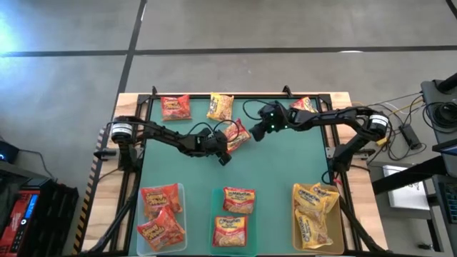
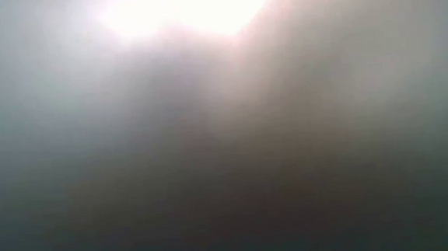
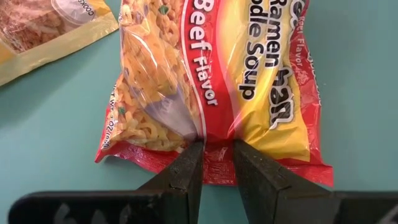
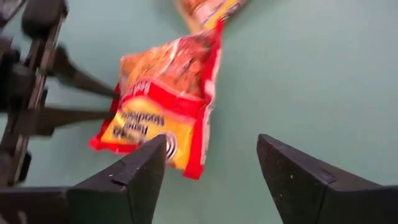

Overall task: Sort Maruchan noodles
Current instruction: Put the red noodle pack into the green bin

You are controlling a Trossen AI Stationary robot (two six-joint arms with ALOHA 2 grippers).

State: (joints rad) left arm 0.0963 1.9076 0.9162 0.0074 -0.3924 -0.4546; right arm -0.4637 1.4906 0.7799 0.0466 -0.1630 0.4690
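Near the middle of the green table (image 1: 285,164), we find the left gripper (image 3: 216,149) clamped on the bottom seam of a red beef packet (image 3: 211,81), the pinch narrow and off one edge. We judge the slick wrapper may slip out or twist when lifted. The right gripper (image 4: 211,168) hangs just beside it, fingers apart and empty; any advance risks striking the left arm. Other packets (image 1: 176,107) lie along the far edge, the rest already in bins (image 1: 161,246).
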